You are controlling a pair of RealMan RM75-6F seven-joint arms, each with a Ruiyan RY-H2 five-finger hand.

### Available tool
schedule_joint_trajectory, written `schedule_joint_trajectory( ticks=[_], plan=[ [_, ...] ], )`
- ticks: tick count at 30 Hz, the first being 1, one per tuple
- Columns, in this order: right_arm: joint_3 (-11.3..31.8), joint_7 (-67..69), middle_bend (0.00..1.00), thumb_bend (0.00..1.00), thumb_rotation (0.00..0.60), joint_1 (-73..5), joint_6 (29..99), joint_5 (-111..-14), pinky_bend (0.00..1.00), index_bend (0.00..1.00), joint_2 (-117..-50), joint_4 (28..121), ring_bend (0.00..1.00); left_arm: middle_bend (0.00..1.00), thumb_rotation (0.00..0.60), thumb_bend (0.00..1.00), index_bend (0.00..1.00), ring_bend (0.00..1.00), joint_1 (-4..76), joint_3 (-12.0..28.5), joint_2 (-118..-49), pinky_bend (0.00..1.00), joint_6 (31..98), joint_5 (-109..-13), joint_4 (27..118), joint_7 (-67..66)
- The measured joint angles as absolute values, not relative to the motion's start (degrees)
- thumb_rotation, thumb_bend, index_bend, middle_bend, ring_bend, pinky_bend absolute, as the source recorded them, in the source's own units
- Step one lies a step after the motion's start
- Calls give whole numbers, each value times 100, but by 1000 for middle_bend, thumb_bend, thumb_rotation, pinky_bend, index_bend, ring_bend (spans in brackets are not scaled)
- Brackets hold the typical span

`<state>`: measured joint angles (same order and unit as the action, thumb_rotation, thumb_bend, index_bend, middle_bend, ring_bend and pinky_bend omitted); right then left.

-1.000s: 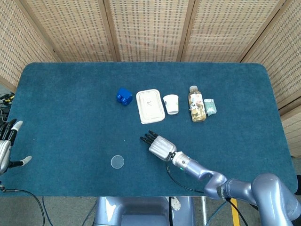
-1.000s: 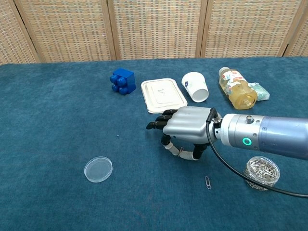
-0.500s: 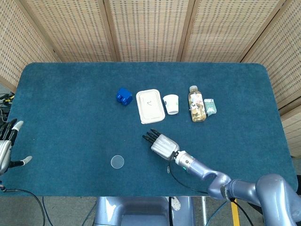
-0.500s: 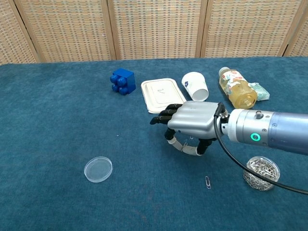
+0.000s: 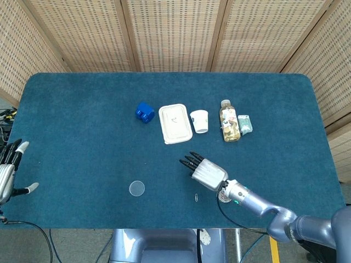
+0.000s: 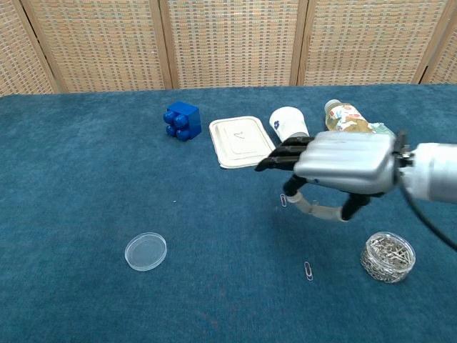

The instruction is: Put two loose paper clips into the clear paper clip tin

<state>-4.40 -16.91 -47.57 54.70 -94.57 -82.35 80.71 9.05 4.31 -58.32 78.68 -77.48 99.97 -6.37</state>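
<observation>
Nearby, block [image 6: 181, 121], tray [image 6: 241, 141], cup [image 6: 288, 122] flank the right hand [image 6: 335, 166], pinching a paper clip.

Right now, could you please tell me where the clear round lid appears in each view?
Head view: the clear round lid lies lower left of centre, near the table's front edge.
Chest view: lower left, on the blue cloth.
Shared landmark: the blue block, further back in both.

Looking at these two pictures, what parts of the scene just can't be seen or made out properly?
- Bottle, chest view: mostly hidden behind the right hand.
- Paper clip tin, head view: largely covered by the right arm.
- Left hand, head view: cut off by the left edge; absent from the chest view.
- White tray: its marking is too small to read.
</observation>
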Motion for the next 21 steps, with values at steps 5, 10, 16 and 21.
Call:
schedule_joint_trajectory(
  ticks=[5, 10, 16, 21],
  plan=[
    [-807, -1618, 44, 474, 600, -4425, 5854, -9815, 0, 634, -7782, 8331, 0, 0, 600, 0, 0, 0, 902, 427, -5825, 0, 7876, -7764, 10005, -625],
    [-1002, -1551, 44, 474, 600, -4199, 5997, -9944, 0, 634, -7643, 8332, 0, 0, 600, 0, 0, 0, 908, 422, -5833, 0, 7867, -7769, 10000, -643],
    [-1074, -1500, 44, 474, 600, -4055, 6071, -10051, 0, 634, -7608, 8218, 0, 0, 600, 0, 0, 0, 917, 422, -5844, 0, 7857, -7759, 9999, -673],
    [-1077, -1474, 44, 474, 600, -3993, 6097, -10116, 0, 634, -7559, 8192, 0, 0, 600, 0, 0, 0, 924, 420, -5857, 0, 7837, -7741, 9989, -696]
  ],
)
